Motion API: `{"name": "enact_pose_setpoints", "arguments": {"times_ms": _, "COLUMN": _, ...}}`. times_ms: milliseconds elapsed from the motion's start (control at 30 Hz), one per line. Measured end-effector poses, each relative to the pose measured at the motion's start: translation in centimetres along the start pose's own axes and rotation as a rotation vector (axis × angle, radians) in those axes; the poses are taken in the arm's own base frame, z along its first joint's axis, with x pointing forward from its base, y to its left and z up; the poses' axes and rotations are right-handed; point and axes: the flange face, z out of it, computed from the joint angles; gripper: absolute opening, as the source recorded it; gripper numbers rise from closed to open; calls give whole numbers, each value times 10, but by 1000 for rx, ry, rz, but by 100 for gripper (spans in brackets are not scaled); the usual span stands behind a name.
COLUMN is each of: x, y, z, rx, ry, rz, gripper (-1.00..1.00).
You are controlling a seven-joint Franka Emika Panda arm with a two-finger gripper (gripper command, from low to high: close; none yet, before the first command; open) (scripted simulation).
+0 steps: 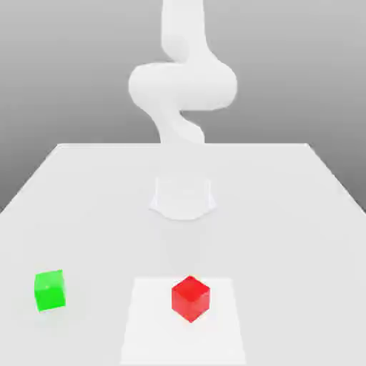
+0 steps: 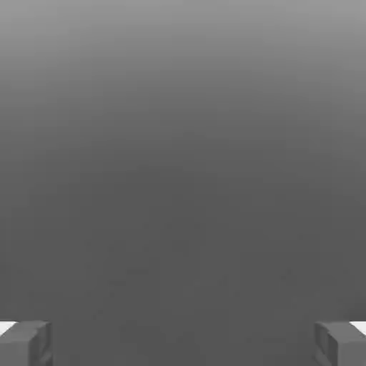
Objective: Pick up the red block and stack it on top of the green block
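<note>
1. The red block [image 1: 191, 298] sits on a paler square patch [image 1: 150, 322] of the white counter [image 1: 286, 214], its corner turned toward the exterior view; the green block [image 1: 49, 289] rests well apart, toward that view's left.
2. The arm [image 1: 182, 86] rises behind both blocks; the gripper [image 2: 183, 343] has its fingers [image 2: 25, 343] spread wide, nothing between them.
3. Risk: the red block stands skewed to the counter's edges, so fingers closing across its corners rather than 2 flat faces could twist or squirt it away.
4. Risk: a shallow or off-centre hold may let it slip on the carry.
5. Risk: setting it down off-centre on the green block, the same size, leaves little margin; it could tip off or nudge the green block aside.
6. Room: open counter lies between the 2 blocks, with no obstacle on the path. The green block sits nearer the counter's left edge in the exterior view, so a shove that way matters most.
</note>
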Motion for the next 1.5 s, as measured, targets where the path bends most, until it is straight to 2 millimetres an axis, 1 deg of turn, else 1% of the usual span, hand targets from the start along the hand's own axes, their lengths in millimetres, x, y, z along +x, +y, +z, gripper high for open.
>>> {"name": "enact_pose_setpoints", "arguments": {"times_ms": 67, "x": -7, "y": 11, "z": 54, "rx": -52, "ry": -61, "rz": 82, "gripper": 0}}
{"name": "enact_pose_setpoints", "arguments": {"times_ms": 167, "x": -27, "y": 32, "z": 128, "rx": -141, "ry": -136, "rz": 197, "gripper": 0}}
{"name": "enact_pose_setpoints", "arguments": {"times_ms": 233, "x": -44, "y": 50, "z": 172, "rx": -206, "ry": -176, "rz": 269, "gripper": 0}}
{"name": "enact_pose_setpoints", "arguments": {"times_ms": 333, "x": -75, "y": 83, "z": 229, "rx": -312, "ry": -220, "rz": 372, "gripper": 0}}
{"name": "enact_pose_setpoints", "arguments": {"times_ms": 433, "x": -110, "y": 121, "z": 277, "rx": -425, "ry": -243, "rz": 469, "gripper": 0}}
{"name": "enact_pose_setpoints", "arguments": {"times_ms": 500, "x": -134, "y": 149, "z": 302, "rx": -505, "ry": -249, "rz": 530, "gripper": 0}}
{"name": "enact_pose_setpoints", "arguments": {"times_ms": 567, "x": -159, "y": 179, "z": 323, "rx": -586, "ry": -244, "rz": 588, "gripper": 0}}
{"name": "enact_pose_setpoints", "arguments": {"times_ms": 633, "x": -181, "y": 209, "z": 340, "rx": -661, "ry": -233, "rz": 639, "gripper": 0}}
{"name": "enact_pose_setpoints", "arguments": {"times_ms": 700, "x": -193, "y": 225, "z": 355, "rx": -686, "ry": -227, "rz": 655, "gripper": 0}}
{"name": "enact_pose_setpoints", "arguments": {"times_ms": 833, "x": -211, "y": 247, "z": 384, "rx": -694, "ry": -226, "rz": 658, "gripper": 0}}
{"name": "enact_pose_setpoints", "arguments": {"times_ms": 867, "x": -215, "y": 252, "z": 390, "rx": -694, "ry": -227, "rz": 659, "gripper": -100}}
{"name": "enact_pose_setpoints", "arguments": {"times_ms": 1033, "x": -215, "y": 252, "z": 390, "rx": -692, "ry": -226, "rz": 659, "gripper": -100}}
{"name": "enact_pose_setpoints", "arguments": {"times_ms": 1067, "x": -217, "y": 255, "z": 393, "rx": -693, "ry": -226, "rz": 660, "gripper": -100}}
{"name": "enact_pose_setpoints", "arguments": {"times_ms": 1133, "x": -213, "y": 250, "z": 387, "rx": -693, "ry": -226, "rz": 659, "gripper": -100}}
{"name": "enact_pose_setpoints", "arguments": {"times_ms": 1300, "x": -195, "y": 226, "z": 353, "rx": -693, "ry": -226, "rz": 658, "gripper": -100}}
{"name": "enact_pose_setpoints", "arguments": {"times_ms": 1367, "x": -184, "y": 227, "z": 346, "rx": -699, "ry": -214, "rz": 693, "gripper": -100}}
{"name": "enact_pose_setpoints", "arguments": {"times_ms": 1500, "x": -159, "y": 239, "z": 344, "rx": -714, "ry": -179, "rz": 794, "gripper": -100}}
